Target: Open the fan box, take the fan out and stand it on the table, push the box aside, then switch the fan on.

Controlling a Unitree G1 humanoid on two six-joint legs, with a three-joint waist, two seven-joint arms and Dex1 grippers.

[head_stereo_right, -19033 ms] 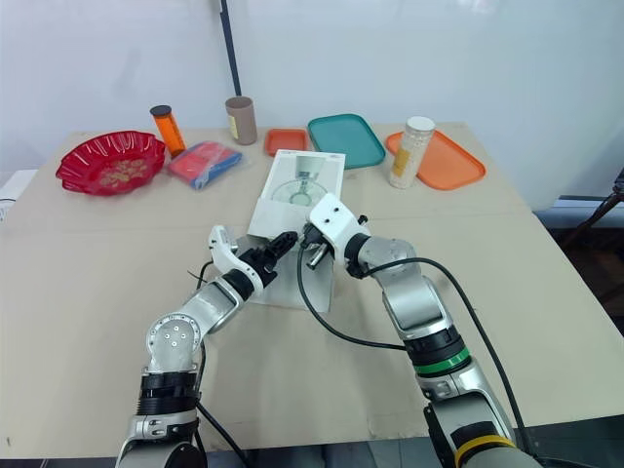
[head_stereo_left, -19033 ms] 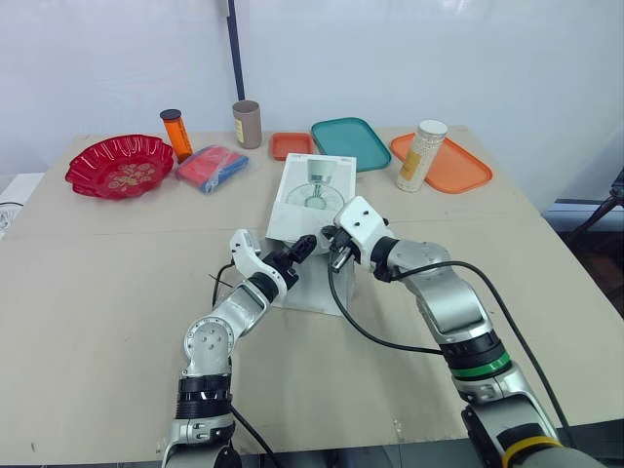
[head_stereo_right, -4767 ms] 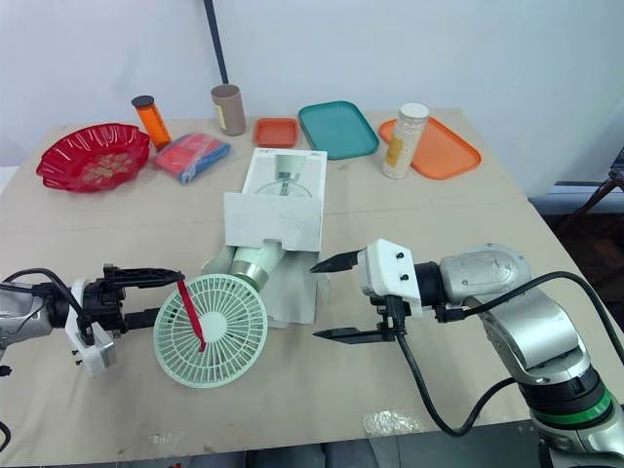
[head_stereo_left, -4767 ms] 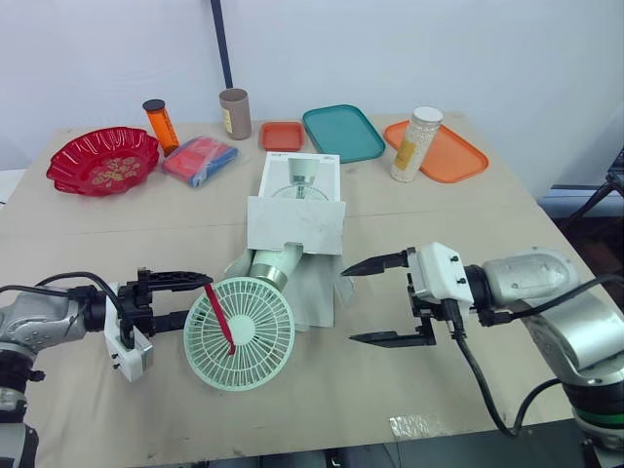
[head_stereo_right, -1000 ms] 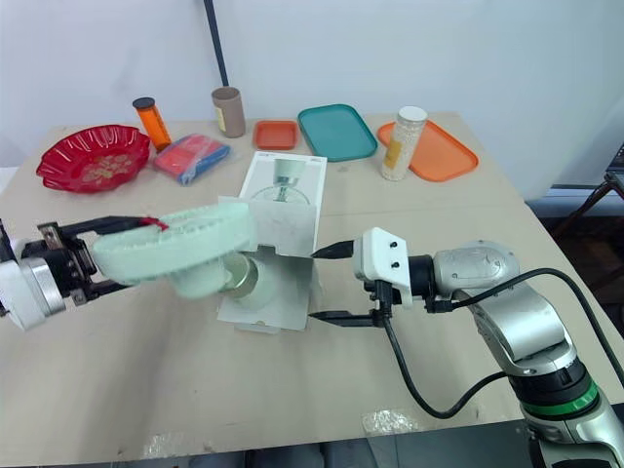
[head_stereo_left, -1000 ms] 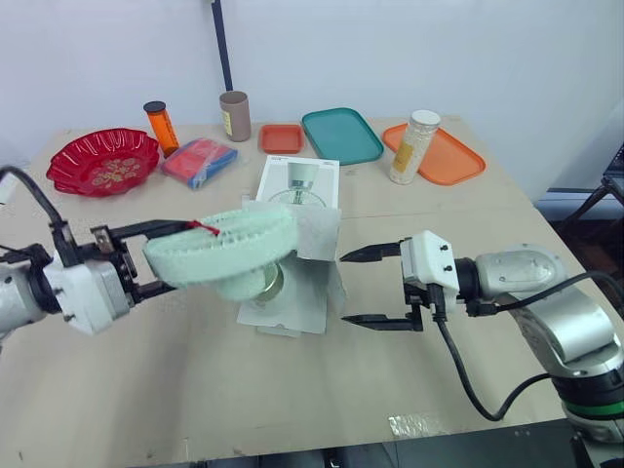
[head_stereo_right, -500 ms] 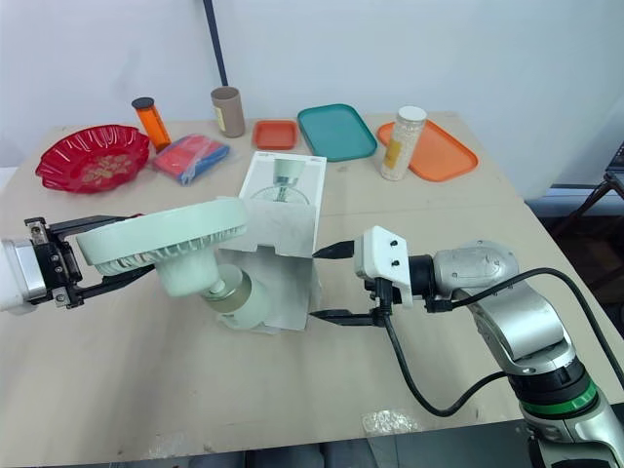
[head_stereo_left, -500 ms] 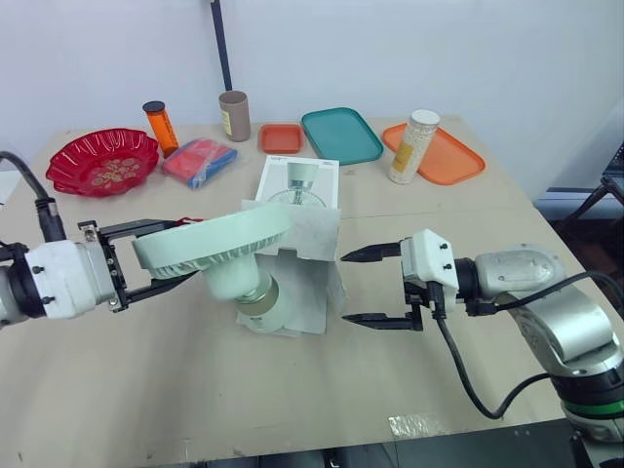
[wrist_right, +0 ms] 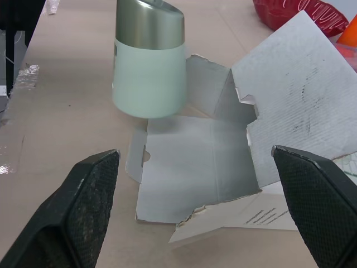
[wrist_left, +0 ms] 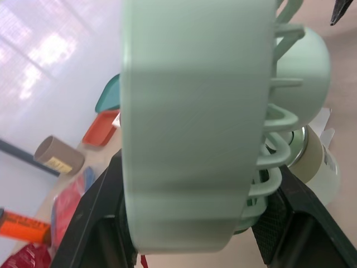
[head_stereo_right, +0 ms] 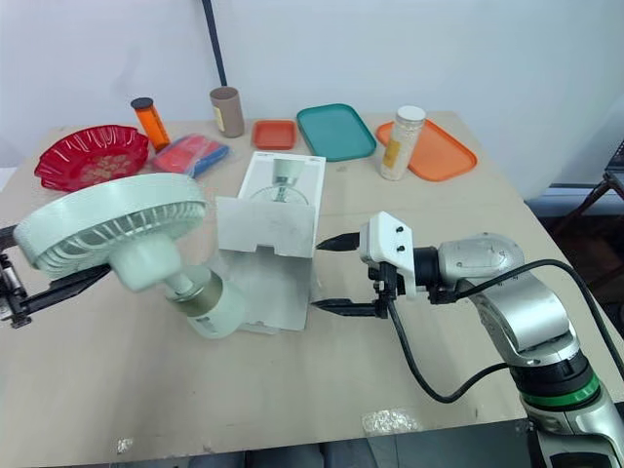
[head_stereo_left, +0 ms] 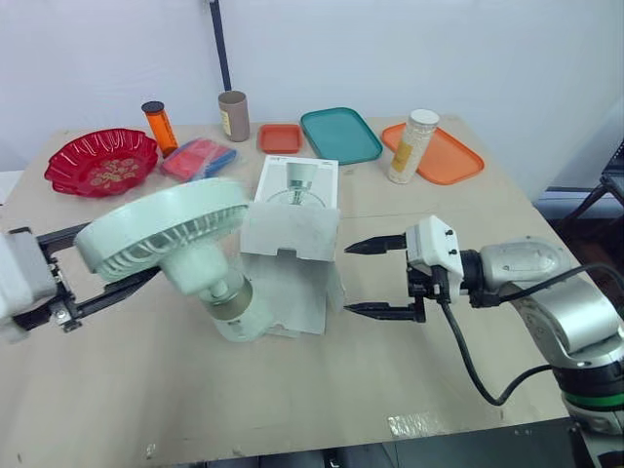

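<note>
Mint fan [head_stereo_left: 161, 229] clamped in left gripper [head_stereo_left: 122, 255]; right gripper [head_stereo_left: 347, 279] spread beside box [head_stereo_left: 297, 190].

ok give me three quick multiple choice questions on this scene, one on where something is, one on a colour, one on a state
1. Where is the red dish?
A. at the far left corner of the table
B. in the middle
C. at the near right corner

2. What colour is the fan?
A. red
B. pale green
C. black

3. What state is the fan in?
A. shut away in its packaging
B. held tilted by the left gripper, out of the open box
C. standing free and upright

Answers:
1 A, the dish sits at the back left.
2 B, the head and body are pale green.
3 B, the black fingers clamp the rim of the head, and the box flap stands open behind it.
</note>
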